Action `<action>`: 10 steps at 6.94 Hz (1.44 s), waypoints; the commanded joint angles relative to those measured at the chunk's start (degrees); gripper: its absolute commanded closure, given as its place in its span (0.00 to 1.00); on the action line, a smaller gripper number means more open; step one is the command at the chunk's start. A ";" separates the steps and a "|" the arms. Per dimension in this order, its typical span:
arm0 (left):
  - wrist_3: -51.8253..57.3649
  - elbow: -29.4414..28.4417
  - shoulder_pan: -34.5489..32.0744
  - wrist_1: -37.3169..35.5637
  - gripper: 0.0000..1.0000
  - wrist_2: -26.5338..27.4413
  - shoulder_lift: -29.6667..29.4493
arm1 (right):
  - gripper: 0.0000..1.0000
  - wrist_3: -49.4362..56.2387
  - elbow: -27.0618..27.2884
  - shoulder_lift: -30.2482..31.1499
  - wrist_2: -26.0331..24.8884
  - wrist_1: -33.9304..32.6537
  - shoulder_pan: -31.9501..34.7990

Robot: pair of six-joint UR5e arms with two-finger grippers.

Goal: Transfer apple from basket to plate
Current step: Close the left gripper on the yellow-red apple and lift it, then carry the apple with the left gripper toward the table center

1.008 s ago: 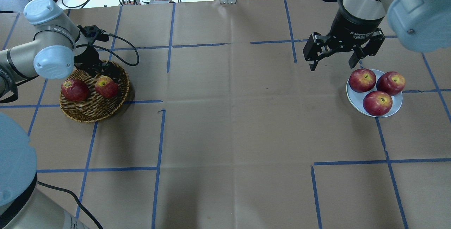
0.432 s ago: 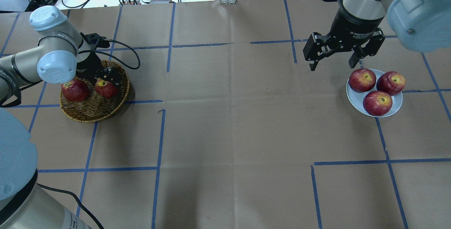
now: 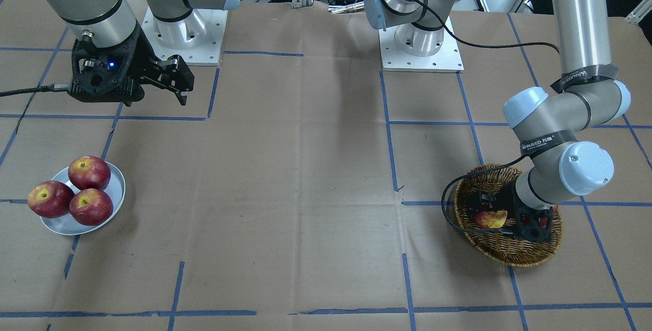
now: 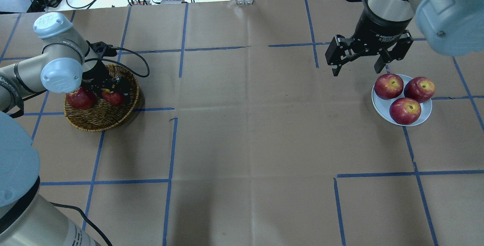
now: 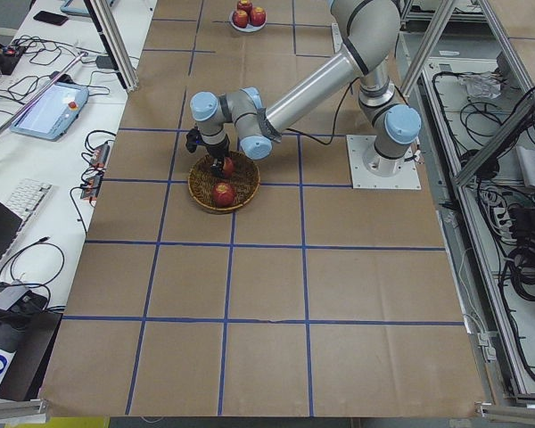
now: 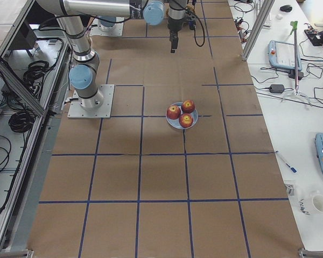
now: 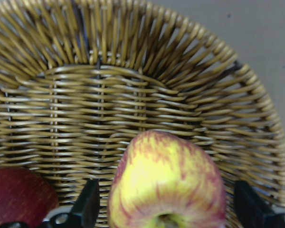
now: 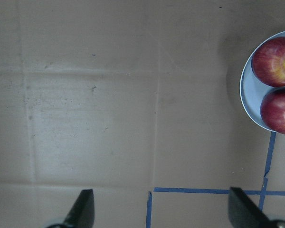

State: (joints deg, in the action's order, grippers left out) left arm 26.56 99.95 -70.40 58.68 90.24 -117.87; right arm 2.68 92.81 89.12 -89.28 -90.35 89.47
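Left wrist-mounted view: the left gripper [image 7: 167, 216] is down in the basket [image 7: 133, 80], jaws apart, one finger each side of the yellow-streaked apple [image 7: 167, 183], w/ a small gap both sides and no contact visible. Risks, as I judge them: the apple is round & loose on the weave, so jaws shutting off-centre or too high could squirt it out. The dark red apple [image 7: 16, 197] lies close at its 9 o'clock, so that finger may nudge it. Tips driven too low could snag the wicker & drag the basket. Farther off, overhead view: the plate [image 4: 379, 106] already carries three apples [image 4: 405, 110] w/ little bare room, so a fourth may roll off. The right gripper [image 4: 357, 61] hangs at abt 10 o'clock of the plate, jaws apart & empty. Vs 1 s ago: the left gripper was over the basket's 12 o'clock rim w/ the apple in full view; now it has dropped over it & hides its top. Right arm & plate are unchanged.
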 commanded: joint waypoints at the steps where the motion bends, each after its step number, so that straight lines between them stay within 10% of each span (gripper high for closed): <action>1: -0.81 -0.02 0.27 -1.62 0.16 -0.51 -0.25 | 0.00 0.04 0.00 0.00 0.07 0.00 0.00; 3: -0.72 -0.02 -0.08 -2.60 0.53 0.19 0.62 | 0.00 0.04 0.00 0.00 0.07 0.00 0.00; 5: -5.16 -1.07 -1.83 -0.33 0.53 0.37 4.99 | 0.00 0.04 0.00 0.00 0.07 0.00 0.00; 10: -46.52 -1.51 -31.75 6.90 0.53 0.29 10.57 | 0.00 0.04 0.00 -0.09 0.07 0.00 0.00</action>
State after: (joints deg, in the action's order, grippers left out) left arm -9.79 98.49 -94.57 66.19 90.83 -106.36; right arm 2.72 92.81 89.10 -89.21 -90.35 89.47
